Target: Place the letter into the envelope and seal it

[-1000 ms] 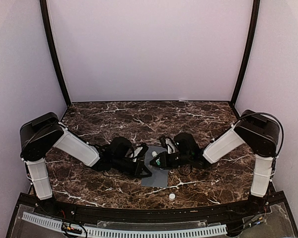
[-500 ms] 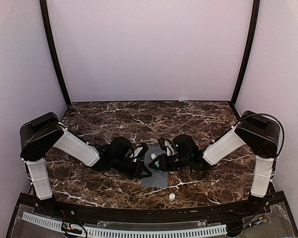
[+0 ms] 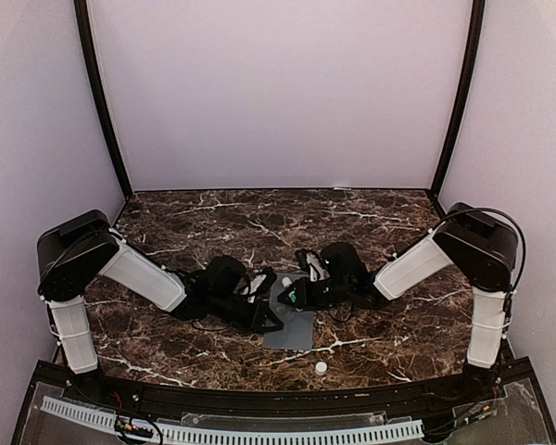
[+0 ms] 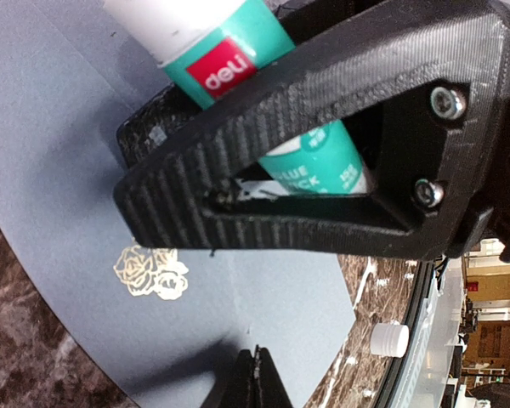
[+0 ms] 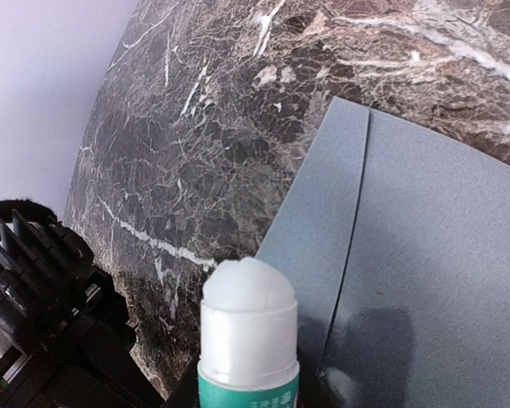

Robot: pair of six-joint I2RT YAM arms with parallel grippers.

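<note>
Above lilac-walled marble tabletop (image 3: 213, 218): left end effector (image 4: 255, 376) together, right end effector (image 3: 295, 297) tight on glue stick (image 5: 248, 336).

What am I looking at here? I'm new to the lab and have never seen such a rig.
The left arm and right arm are robots bolted at the near edge of a marble table. One picture looks down from above and behind them; the other two come from wrist cameras. A grey envelope lies flat on the table, a small white cap nearer the front. The right end effector holds an uncapped glue stick over the envelope. The left end effector is shut, tips at the envelope.
</note>
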